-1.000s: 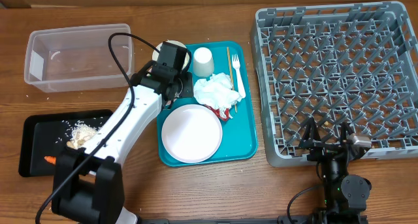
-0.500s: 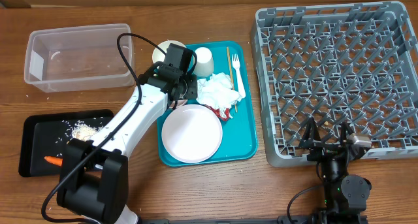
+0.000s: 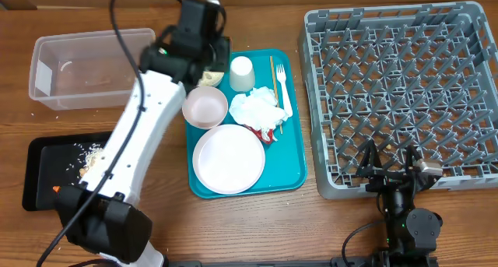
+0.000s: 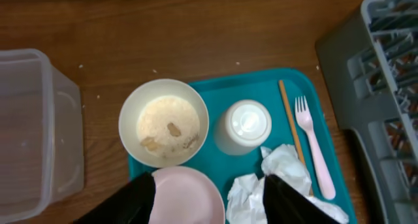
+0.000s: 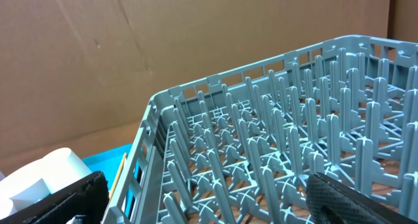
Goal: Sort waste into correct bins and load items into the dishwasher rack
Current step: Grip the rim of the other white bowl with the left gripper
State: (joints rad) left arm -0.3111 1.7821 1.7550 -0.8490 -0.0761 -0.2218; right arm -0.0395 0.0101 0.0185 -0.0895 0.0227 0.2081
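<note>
Wooden tabletop (image 3: 233,228) from above: a teal tray (image 3: 292,154) carries the white plate (image 3: 228,159), an empty bowl (image 3: 205,107) just beside it, cup (image 3: 242,72), napkin (image 3: 255,110), fork (image 3: 283,92) and chopstick (image 3: 272,71). The grey rack (image 3: 405,80) stands to its right, while carrot (image 3: 56,190) and crumbs (image 3: 95,156) lie in the black tray (image 3: 35,150).

Left wrist — the left gripper (image 4: 209,181) hangs over the empty bowl, jaws apart, gripping nothing. A second bowl (image 4: 127,113) holds food bits (image 4: 171,128).

Right wrist — the right gripper (image 5: 208,181) is spread wide before the rack.
</note>
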